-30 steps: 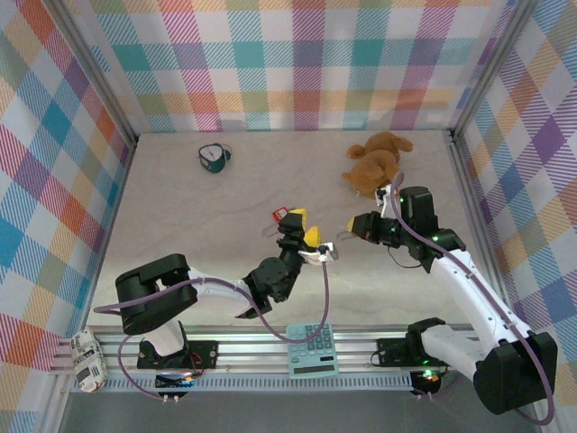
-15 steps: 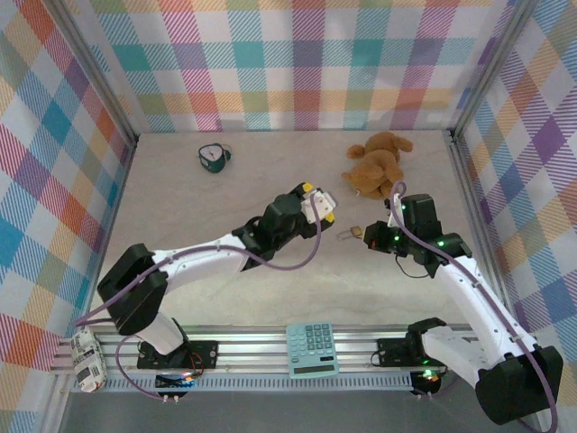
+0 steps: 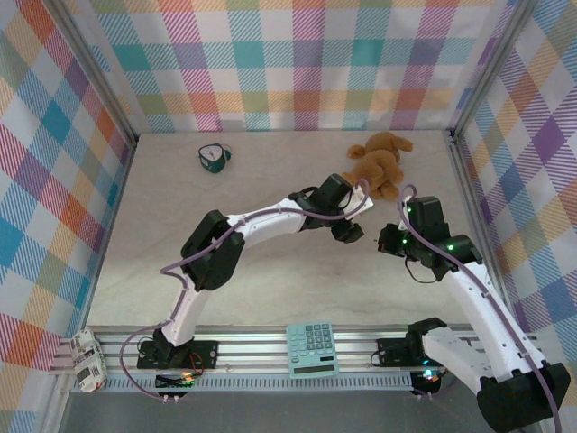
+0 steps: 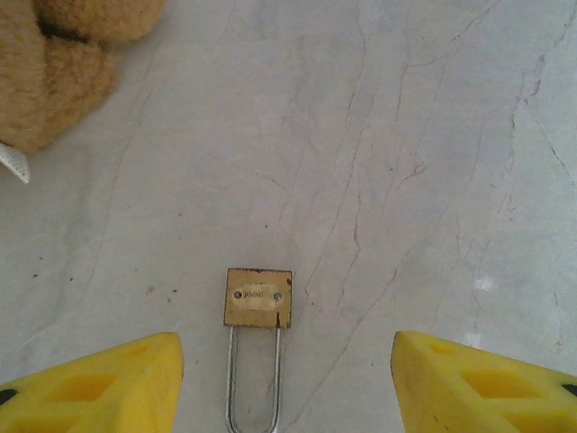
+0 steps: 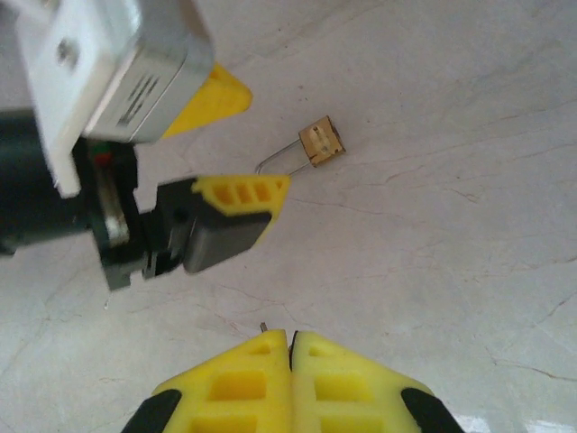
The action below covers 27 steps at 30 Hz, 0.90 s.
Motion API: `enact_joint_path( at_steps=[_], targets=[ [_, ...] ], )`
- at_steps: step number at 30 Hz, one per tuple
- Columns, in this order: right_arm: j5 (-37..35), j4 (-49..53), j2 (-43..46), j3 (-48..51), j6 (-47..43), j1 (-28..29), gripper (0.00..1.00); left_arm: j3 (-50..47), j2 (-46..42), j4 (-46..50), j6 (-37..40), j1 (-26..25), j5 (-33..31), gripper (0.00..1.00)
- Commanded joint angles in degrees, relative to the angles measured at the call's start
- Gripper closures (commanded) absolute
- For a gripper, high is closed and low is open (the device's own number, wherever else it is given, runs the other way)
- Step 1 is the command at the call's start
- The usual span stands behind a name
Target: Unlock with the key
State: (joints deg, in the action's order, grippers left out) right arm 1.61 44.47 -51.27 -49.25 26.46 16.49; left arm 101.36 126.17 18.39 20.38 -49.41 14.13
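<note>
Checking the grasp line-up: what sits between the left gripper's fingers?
The small brass padlock, shackle toward the left gripper, touching neither side; seen in the left wrist view.

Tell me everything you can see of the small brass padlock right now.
The brass padlock is a small square body of scuffed yellow metal with a riveted plate on its face and a long silver U-shaped shackle. It lies flat on the pale table, shackle pointing toward the left gripper, between its open yellow fingers, touching neither. Whether it's locked I can't tell.

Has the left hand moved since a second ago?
Yes. The left hand moved right and away from the calculator, ending close to the teddy bear.
</note>
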Motion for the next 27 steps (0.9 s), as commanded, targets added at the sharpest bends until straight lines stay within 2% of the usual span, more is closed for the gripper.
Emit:
enact_joint_path(
  at_steps=[1,6,14,18,21,27],
  targets=[
    [-0.85,1.98,0.89,-1.41,-0.32,0.06,0.95,7.55,4.52,11.04,-0.32,0.38,5.01,0.39],
    [0.31,2.04,2.02,-1.72,-0.01,0.05,0.95,13.13,10.29,12.63,-0.41,-0.6,-1.28,0.42],
    [1.36,2.44,3.25,-2.03,-0.04,0.08,0.95,17.53,15.13,12.89,-1.79,-1.32,-2.91,0.48],
    [2.25,2.27,3.86,-2.07,-0.01,0.07,0.95,19.25,16.9,13.25,-2.25,-1.68,-4.76,0.55],
    [2.56,2.33,4.14,-2.18,-0.09,-0.01,0.95,19.14,17.37,12.84,-2.65,-1.66,-5.91,0.65],
    [2.79,2.42,4.35,-2.6,-0.27,0.03,0.95,18.12,17.27,14.04,-2.56,-1.66,-5.01,0.67]
  ],
)
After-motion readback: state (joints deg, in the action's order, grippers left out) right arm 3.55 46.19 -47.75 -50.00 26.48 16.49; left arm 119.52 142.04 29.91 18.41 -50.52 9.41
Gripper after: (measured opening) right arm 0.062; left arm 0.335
